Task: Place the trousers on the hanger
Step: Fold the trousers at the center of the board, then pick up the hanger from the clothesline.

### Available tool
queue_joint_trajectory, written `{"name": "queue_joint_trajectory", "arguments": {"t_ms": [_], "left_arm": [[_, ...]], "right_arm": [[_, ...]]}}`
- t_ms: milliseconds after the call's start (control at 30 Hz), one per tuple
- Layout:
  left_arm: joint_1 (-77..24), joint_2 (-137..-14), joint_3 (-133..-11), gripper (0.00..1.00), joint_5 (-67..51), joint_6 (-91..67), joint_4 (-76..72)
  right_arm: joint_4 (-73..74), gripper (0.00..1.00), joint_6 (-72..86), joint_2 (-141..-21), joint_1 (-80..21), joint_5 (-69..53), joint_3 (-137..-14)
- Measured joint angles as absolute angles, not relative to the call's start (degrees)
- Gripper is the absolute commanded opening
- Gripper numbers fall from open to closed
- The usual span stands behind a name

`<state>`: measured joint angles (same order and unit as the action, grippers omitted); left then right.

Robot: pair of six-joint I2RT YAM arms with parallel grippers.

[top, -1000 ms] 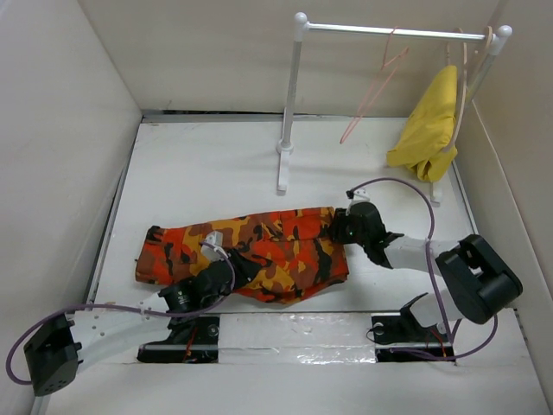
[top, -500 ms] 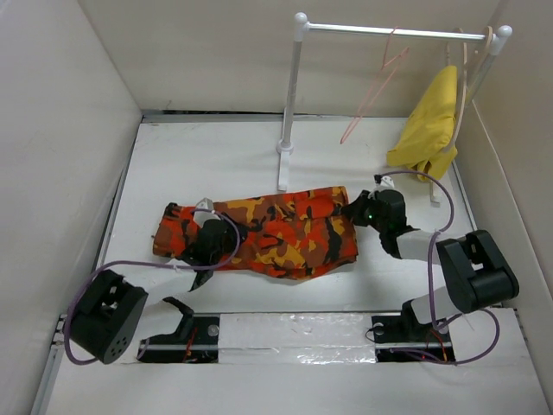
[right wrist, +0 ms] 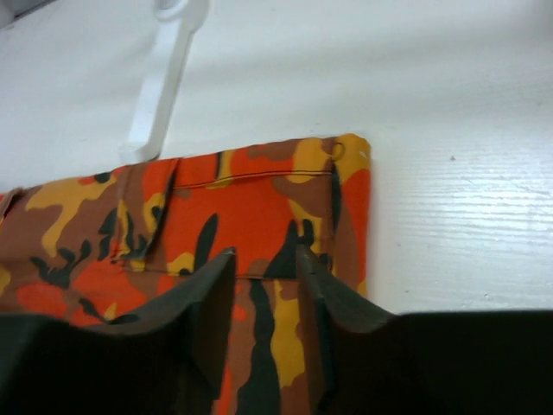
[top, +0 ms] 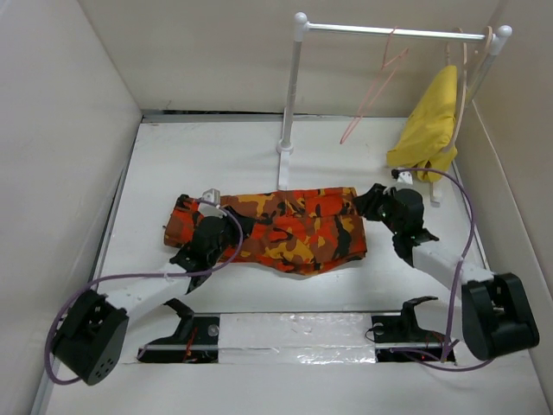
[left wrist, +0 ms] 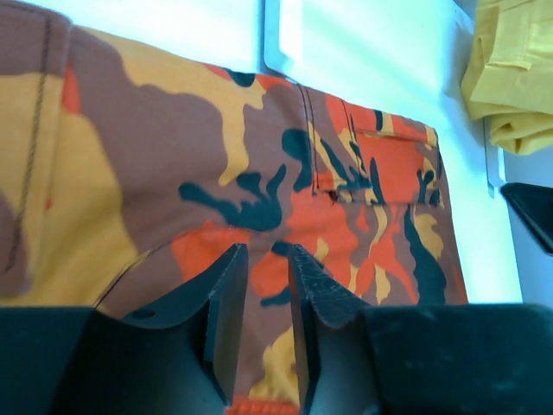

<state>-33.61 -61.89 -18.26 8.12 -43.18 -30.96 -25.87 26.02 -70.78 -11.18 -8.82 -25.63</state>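
Mid-frame on the camouflage trousers [top: 289,226], my left gripper [left wrist: 266,258] and right gripper [right wrist: 264,257] have jaws narrowly parted; can't tell if pinching cloth.

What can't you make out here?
- Whether left gripper or right gripper pinches the trousers: wrist views unclear; top view, left arm and right arm cover them.
- How the hanger hooks on: too thin in top view; outside both wrist views.
- Part of trousers: top view, under left arm.

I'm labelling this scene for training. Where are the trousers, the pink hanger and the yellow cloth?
trousers [top: 285,229], top view, middle of the fabric.
pink hanger [top: 372,98], top view, its long slanted wire.
yellow cloth [top: 428,125], top view, centre of the hanging bundle.
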Motion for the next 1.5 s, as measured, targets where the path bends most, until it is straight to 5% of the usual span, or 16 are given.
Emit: {"name": "queue_joint_trajectory", "arguments": {"t_ms": [167,333,533,733,833,1000,1033,1067,1100,1200,1500], "left_arm": [[-33.6,-52.5,-13.5,0.15,8.2,-42.0,-27.1],[-33.6,-53.9,-13.0,0.14,7.8,-41.3,-25.6],[-33.6,-56.4,-12.6,0.14,6.6,-40.8,-25.6],[-33.6,-56.4,-14.9,0.08,3.9,-38.5,-24.1],[-33.6,-55.6,-17.4,0.0,1.0,-37.8,-26.1],[-33.6,-55.4,-20.1,0.0,-1.4,-35.7,-30.9],[-33.6,-55.3,-20.1,0.0,-1.6,-35.3,-31.3],[-33.6,-55.2,-20.0,0.0,-1.9,-34.9,-31.5],[-33.6,-54.8,-19.6,0.0,-2.3,-34.5,-31.6],[-33.6,-52.5,-18.3,0.0,-3.2,-33.6,-31.2],[-33.6,-50.1,-18.1,0.06,-7.0,-32.8,-31.5]], "right_arm": [[-21.5,0.11,25.5,-56.9,-17.4,-6.5,-20.9],[-19.9,0.09,28.2,-51.8,-20.3,-6.4,-12.2],[-14.9,0.19,32.2,-50.2,-21.2,-5.9,-5.0],[-5.0,0.36,31.3,-38.0,-23.0,-2.7,-11.2],[-2.9,0.0,28.3,-36.3,-23.4,0.5,-19.6],[-3.3,0.0,22.2,-46.0,-23.4,5.7,-39.4],[-3.4,0.05,21.2,-48.3,-23.4,6.7,-42.7],[-3.4,0.26,20.1,-51.0,-23.4,7.9,-46.3],[-3.4,0.37,19.0,-54.0,-23.4,9.1,-49.7],[-3.4,0.62,16.0,-63.0,-22.9,11.7,-59.9],[-1.8,0.63,14.0,-89.0,-16.1,10.7,-85.2]]}}
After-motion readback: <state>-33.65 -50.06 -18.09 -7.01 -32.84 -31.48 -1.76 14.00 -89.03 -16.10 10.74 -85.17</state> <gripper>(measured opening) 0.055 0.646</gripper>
